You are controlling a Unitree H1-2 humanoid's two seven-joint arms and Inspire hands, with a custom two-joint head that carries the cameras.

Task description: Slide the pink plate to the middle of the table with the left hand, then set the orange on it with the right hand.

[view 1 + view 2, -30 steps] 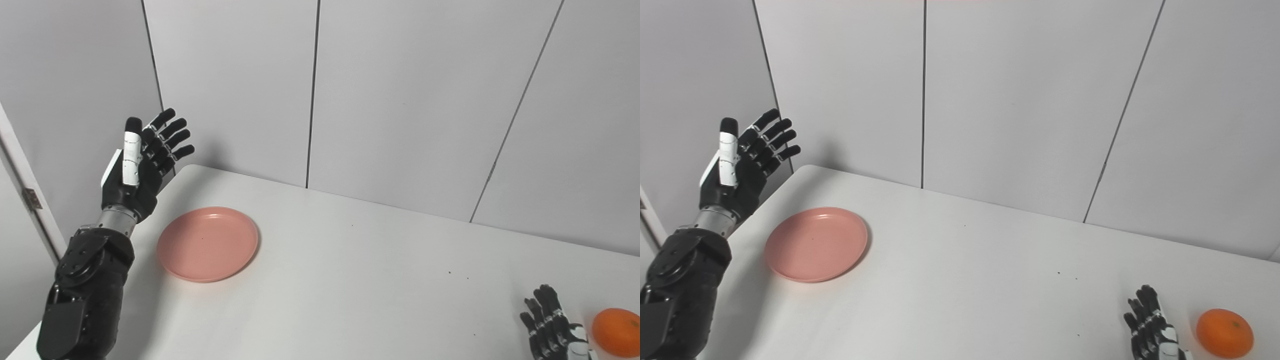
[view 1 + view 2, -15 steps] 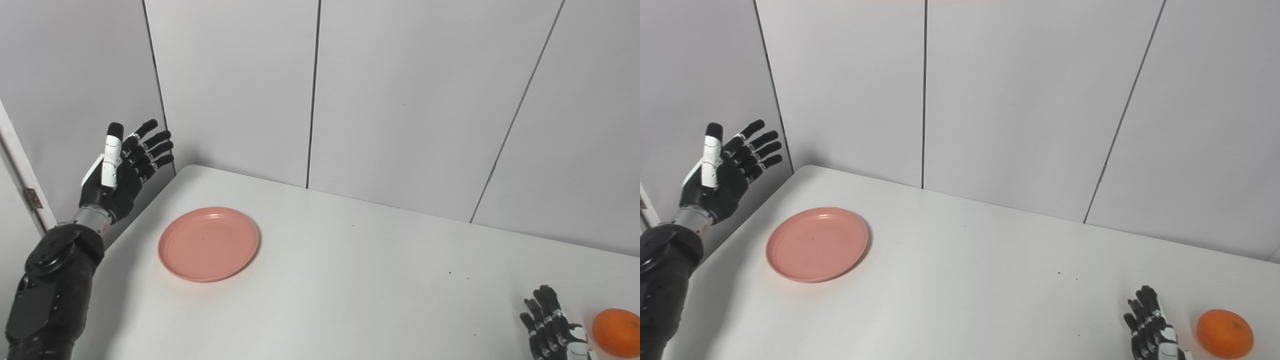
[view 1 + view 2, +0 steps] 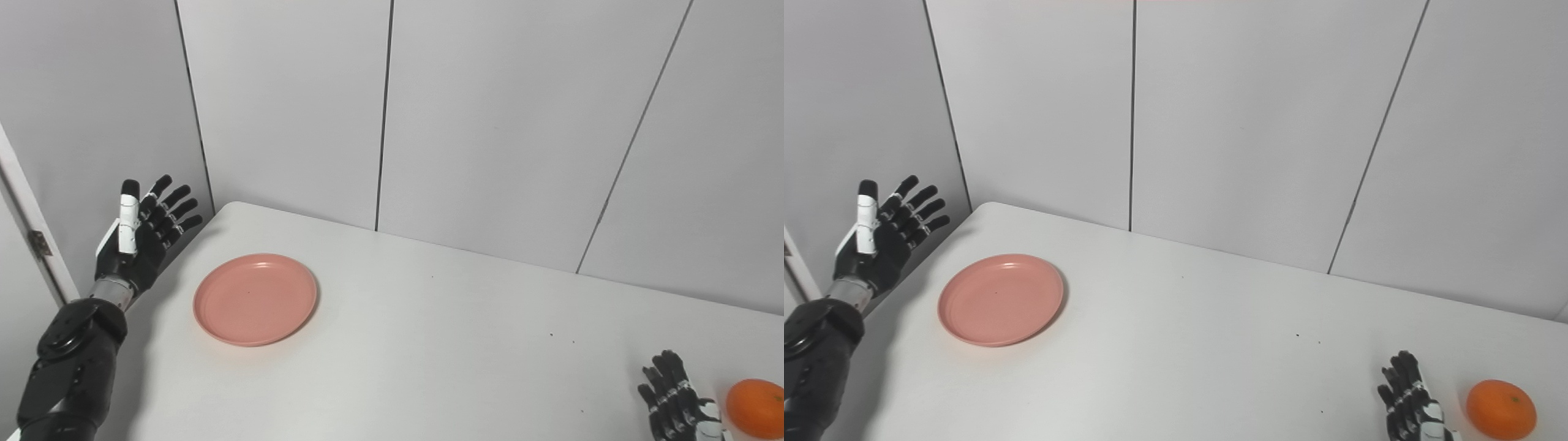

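Observation:
The pink plate (image 3: 255, 299) lies empty on the white table's left side. My left hand (image 3: 138, 236) is open, fingers spread, raised at the table's left edge, to the left of the plate and apart from it. It also shows in the right eye view (image 3: 882, 239). The orange (image 3: 757, 407) sits at the table's near right corner. My right hand (image 3: 674, 404) is open with fingers pointing up, just left of the orange, partly cut off by the picture's bottom edge. It holds nothing.
The white table (image 3: 441, 343) meets grey wall panels (image 3: 490, 122) at its back and left. A door frame with a hinge (image 3: 38, 242) stands at the far left. A few dark specks (image 3: 551, 334) mark the tabletop.
My left hand has moved left and downward, away from the plate, staying open. The plate, the orange and my right hand have not moved.

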